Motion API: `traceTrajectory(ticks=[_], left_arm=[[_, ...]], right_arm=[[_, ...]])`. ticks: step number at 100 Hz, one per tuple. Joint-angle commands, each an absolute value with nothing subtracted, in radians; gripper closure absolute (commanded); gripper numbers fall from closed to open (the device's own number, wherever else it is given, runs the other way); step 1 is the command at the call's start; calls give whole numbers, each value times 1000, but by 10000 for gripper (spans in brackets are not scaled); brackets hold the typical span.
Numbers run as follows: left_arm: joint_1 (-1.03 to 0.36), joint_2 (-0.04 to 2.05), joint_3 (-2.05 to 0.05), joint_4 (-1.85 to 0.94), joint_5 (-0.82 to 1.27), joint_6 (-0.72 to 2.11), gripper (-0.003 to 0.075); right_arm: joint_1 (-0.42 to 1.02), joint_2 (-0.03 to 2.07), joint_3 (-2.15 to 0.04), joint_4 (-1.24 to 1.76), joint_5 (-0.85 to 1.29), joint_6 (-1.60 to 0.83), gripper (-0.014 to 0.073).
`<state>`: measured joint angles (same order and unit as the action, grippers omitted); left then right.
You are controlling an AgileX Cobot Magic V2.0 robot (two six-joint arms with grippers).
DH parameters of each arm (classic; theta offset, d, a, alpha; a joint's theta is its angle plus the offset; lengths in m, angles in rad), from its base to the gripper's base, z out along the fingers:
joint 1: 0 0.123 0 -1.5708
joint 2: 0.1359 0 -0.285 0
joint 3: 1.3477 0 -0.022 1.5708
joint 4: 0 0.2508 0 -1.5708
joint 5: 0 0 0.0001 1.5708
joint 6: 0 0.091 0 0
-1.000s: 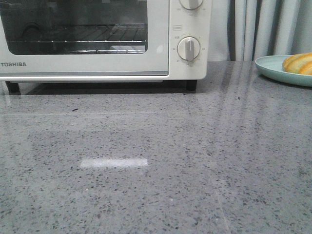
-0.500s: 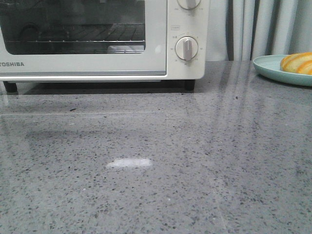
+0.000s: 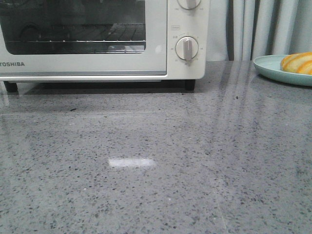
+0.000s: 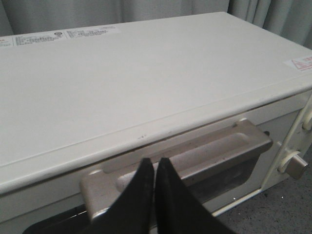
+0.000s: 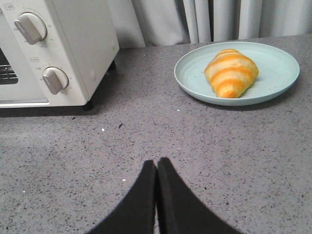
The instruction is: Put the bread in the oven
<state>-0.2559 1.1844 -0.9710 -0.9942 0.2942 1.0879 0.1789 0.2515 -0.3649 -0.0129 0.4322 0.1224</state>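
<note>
Left end effector point(image 4: 155, 168), fingers pressed together and holding nothing, sits low centre of the left wrist frame just in front of the metal handle point(image 4: 195, 151) of the cream-white TOSHIBA toaster oven point(image 3: 105, 39), probably because its glass-windowed door point(image 3: 73, 36) is shut and must drop first. Right end effector point(image 5: 156, 170), also pressed together and empty, hangs over bare grey speckled stone bench point(image 3: 161, 165), well apart from the golden-orange, cream-striped croissant-like bread point(image 5: 231, 72) on the pale blue round plate point(image 5: 195, 80) in the upper right of the frame. Only the closed door blocks the way, and 2 round dials point(image 5: 54, 79) sit beside it.
</note>
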Motion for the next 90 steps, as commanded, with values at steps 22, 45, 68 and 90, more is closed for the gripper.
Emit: traceTrajectory(ticks=[22,45,68,90], left_arm=[[-265,1176,-984,-1004,248,1088,742],[-265,1175,-939,-976,246,1088,742],[-265,1165,-930,-985,228,1088,742],[-265,1125,-930,-985,205,1088,741]], right_arm=[[215,268,-402,16,383,119,644],[215,268,-402,90,406,119,644],[215,268,-402,98,426,119,644],[215,268,-402,100,433,119,644]])
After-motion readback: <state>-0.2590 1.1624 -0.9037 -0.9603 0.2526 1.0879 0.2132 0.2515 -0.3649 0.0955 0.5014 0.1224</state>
